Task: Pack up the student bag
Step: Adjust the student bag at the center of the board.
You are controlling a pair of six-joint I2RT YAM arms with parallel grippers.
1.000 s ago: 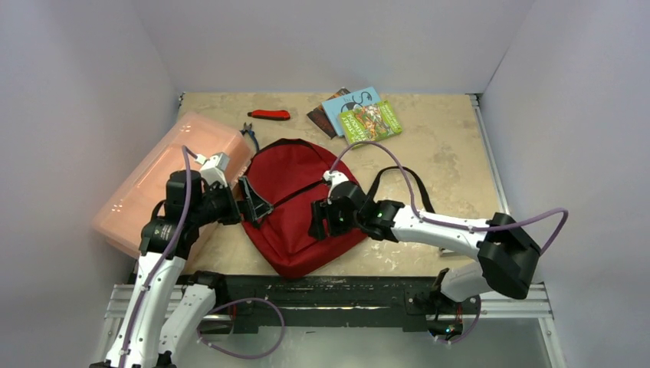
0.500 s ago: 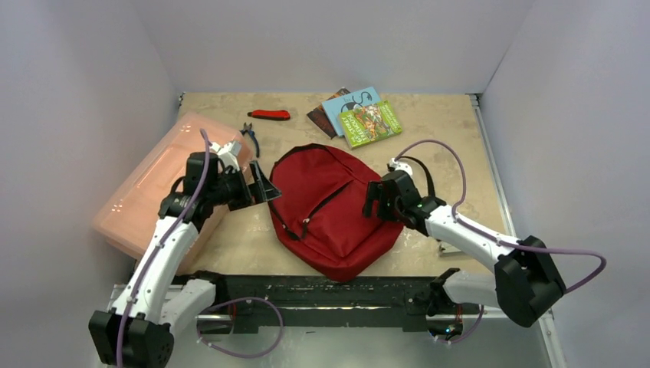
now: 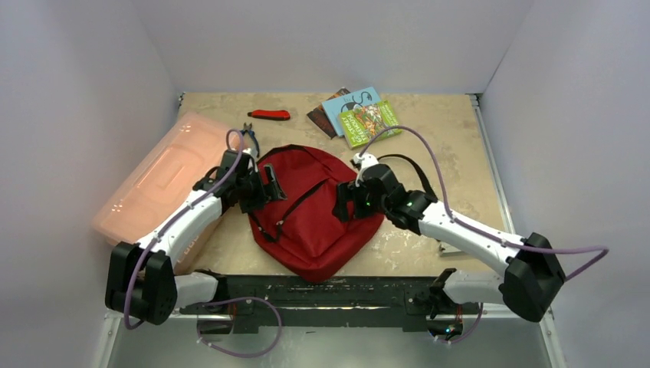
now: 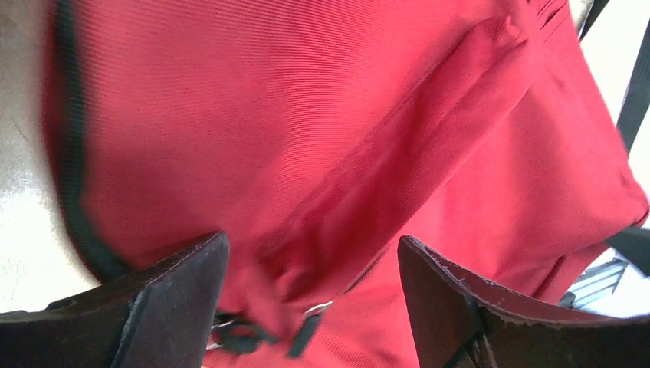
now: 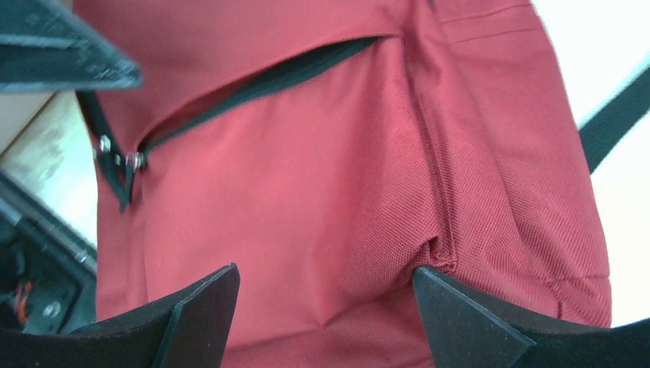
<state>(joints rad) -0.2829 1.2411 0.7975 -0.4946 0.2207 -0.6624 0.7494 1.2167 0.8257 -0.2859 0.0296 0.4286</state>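
The red student bag lies flat mid-table, its black strap trailing to the right. Its black front-pocket zipper runs diagonally, with the pulls at its lower end. My left gripper is open over the bag's left edge; in the left wrist view its jaws straddle the red fabric and the zipper pulls. My right gripper is open over the bag's right part; in the right wrist view its jaws straddle red fabric. Neither grips anything.
A pink translucent box lies at the left. A red-handled tool, black pliers and several books lie at the back. The black rail runs along the near edge.
The bag has shifted back left since half a second ago. My left gripper moved right onto its left edge. My right gripper moved left onto its right part.
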